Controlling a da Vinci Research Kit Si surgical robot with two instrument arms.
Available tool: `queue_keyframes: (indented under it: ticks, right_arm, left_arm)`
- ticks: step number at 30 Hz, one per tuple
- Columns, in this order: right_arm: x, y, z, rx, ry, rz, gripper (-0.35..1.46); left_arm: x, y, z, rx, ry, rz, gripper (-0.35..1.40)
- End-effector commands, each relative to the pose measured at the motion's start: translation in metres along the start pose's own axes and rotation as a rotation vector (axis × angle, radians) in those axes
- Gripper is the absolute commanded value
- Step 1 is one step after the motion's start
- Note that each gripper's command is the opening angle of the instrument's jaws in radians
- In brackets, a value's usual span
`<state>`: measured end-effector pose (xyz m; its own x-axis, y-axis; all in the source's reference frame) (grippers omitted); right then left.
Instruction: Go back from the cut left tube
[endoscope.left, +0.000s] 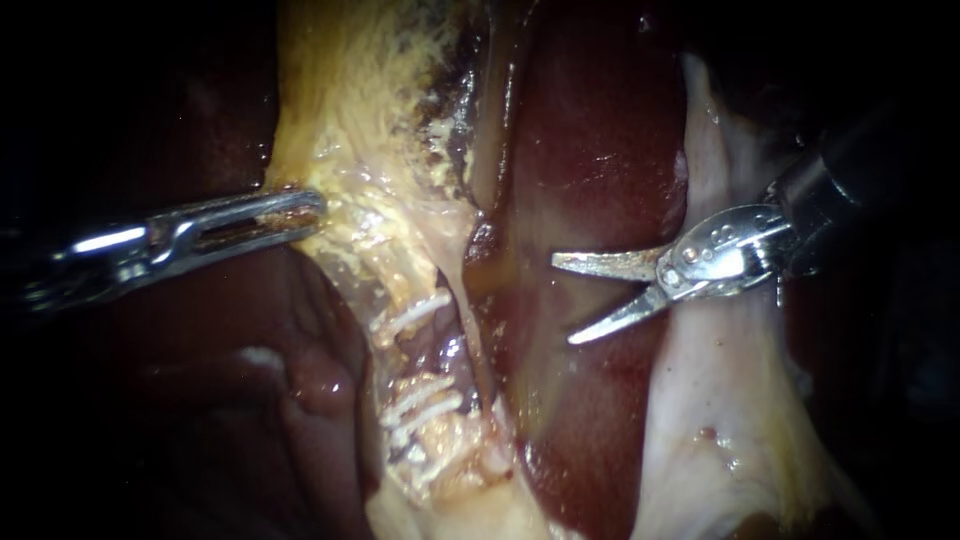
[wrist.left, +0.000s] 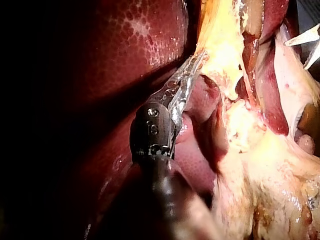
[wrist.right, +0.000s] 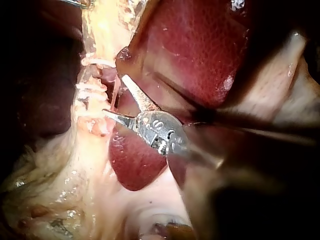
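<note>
right instrument (endoscope.left: 562, 300): jaws open (blades), left tube (endoscope.left: 410, 300) ahead, apart | left instrument (endoscope.left: 300, 212): seemingly gripping yellow tissue (endoscope.left: 340, 130)

A: The left instrument (endoscope.left: 315, 210), its shaft?
B: Lost in darkness toward the edge.
A: And the right instrument (endoscope.left: 562, 300)?
B: Shaft dark and blurred; in the left wrist view the edge cuts its blades short.

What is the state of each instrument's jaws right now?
Left instrument: jaws shut on the edge of the yellow tissue.
Right instrument: jaws open, holding nothing, tips over the liver.
</note>
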<state>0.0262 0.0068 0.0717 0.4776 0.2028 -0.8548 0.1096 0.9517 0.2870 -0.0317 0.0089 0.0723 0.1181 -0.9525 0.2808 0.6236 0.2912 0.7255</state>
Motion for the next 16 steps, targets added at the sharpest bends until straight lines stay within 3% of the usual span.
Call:
queue_keyframes:
  ticks: [1,7,16]
  right_arm:
    - [0.0000,0.0000,0.0000,0.000,0.001,-0.006,1.43]
    - [0.0000,-0.0001,0.0001,0.004,0.006,-0.018,1.43]
    - [-0.0001,-0.0001,0.0001,0.004,0.005,-0.030,1.43]
  left_arm:
    - [0.0001,0.0000,0.0005,0.001,0.008,0.000,-0.35]
    - [0.0000,-0.0006,0.0022,0.008,0.018,0.000,-0.35]
    - [0.0000,-0.0008,0.0024,0.011,0.020,0.000,-0.35]
